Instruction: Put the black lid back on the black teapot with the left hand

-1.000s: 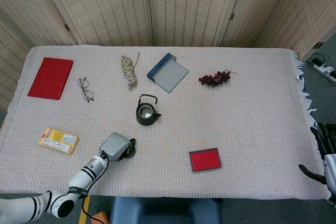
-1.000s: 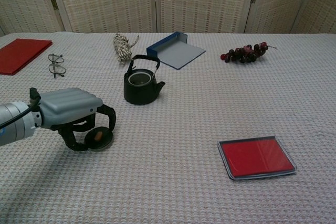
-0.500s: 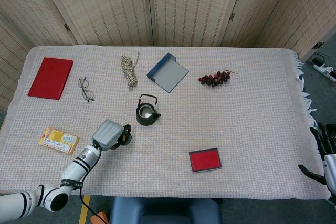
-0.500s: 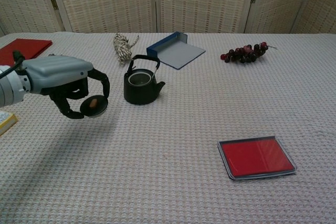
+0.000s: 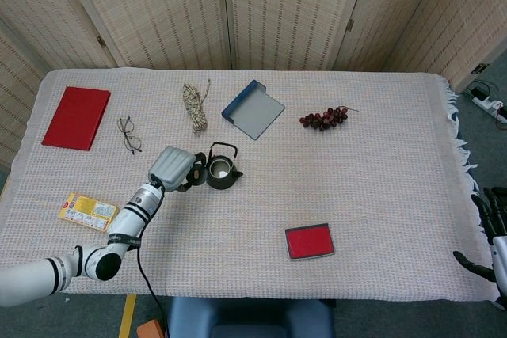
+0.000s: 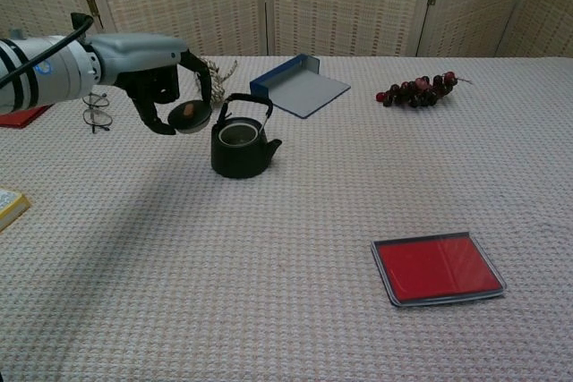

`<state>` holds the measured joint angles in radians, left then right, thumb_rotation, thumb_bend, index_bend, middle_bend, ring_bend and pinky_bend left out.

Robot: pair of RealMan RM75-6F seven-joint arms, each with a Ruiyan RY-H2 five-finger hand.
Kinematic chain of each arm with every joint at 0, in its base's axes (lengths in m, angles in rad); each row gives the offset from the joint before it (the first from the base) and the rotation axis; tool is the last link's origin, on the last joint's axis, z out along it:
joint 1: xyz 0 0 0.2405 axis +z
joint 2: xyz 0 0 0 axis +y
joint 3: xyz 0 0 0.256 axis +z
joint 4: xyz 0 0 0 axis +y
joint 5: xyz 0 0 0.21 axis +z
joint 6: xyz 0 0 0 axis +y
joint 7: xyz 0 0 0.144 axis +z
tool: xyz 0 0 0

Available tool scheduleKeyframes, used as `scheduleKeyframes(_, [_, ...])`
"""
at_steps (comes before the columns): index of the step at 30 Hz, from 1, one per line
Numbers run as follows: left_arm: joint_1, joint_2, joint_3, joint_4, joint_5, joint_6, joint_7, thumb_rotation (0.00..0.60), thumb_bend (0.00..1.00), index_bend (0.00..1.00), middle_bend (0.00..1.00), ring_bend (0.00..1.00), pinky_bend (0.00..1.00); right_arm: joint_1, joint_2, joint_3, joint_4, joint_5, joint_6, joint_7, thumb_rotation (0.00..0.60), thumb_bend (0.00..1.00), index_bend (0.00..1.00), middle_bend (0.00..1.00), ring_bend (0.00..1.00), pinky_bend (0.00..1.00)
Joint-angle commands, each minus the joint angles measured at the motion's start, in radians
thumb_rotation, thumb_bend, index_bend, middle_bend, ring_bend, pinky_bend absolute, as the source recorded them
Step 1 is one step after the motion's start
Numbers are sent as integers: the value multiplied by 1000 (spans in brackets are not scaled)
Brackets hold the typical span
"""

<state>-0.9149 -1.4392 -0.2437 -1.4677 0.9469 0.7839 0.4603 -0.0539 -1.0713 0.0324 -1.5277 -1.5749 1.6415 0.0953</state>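
I had the left hand (image 6: 148, 64) raised above the table (image 6: 295, 310), its fingers (image 6: 199, 78) curled down around the black lid (image 6: 189, 115), which hung clear of the cloth with its small tan knob showing. The lid sat just to the left of the teapot (image 6: 240, 145), near its upright handle but, as far as I could judge, not touching it. The teapot stood open a little left of the middle of the table, its mouth bare.

I judged this to be the carrying step, nearly at its end: the lid was lifted and brought alongside, not yet over the opening. The next move would call for sliding the lid rightward past the handle, levelling it, and lowering it into the mouth before loosening the fingers. The handle arching over the opening looked the likeliest thing to catch.

The chest view gave me the lid's height and its tilt toward the camera. The head view showed the lid between the fingers, at the left hand's right side, and the sideways gap to the teapot (image 5: 221, 170). Only the head view showed the right hand (image 5: 489, 235), off the table's right edge, fingers spread and holding nothing.
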Motion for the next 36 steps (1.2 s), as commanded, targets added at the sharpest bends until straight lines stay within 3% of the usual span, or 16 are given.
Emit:
scheduleKeyframes(1, [-44,-31,-14,42,-57,-23,23,600,317,424,937,945,875,-4,-3,0,5,0,4,2,600,77,0,6,116,0])
scheduleKeyframes(19, [-212,-154,-8,179,-286,-49,122,600,316,423,937,945,875,-20,4,1,0,-13,35,0,600,77,0,23,140,0])
scheduleKeyframes(27, [-258,-182,22,229,-393,-49,176,600,317,411,937,944,875,-23,0,1,7,-10,33,8,600,77,0,25,143,0])
scheduleKeyframes(36, [-287,-176,53,211,-479,-43,216,600,316,292,937,938,875,-24,-4,4,16,-8,34,18,600,78,0,25,145,0])
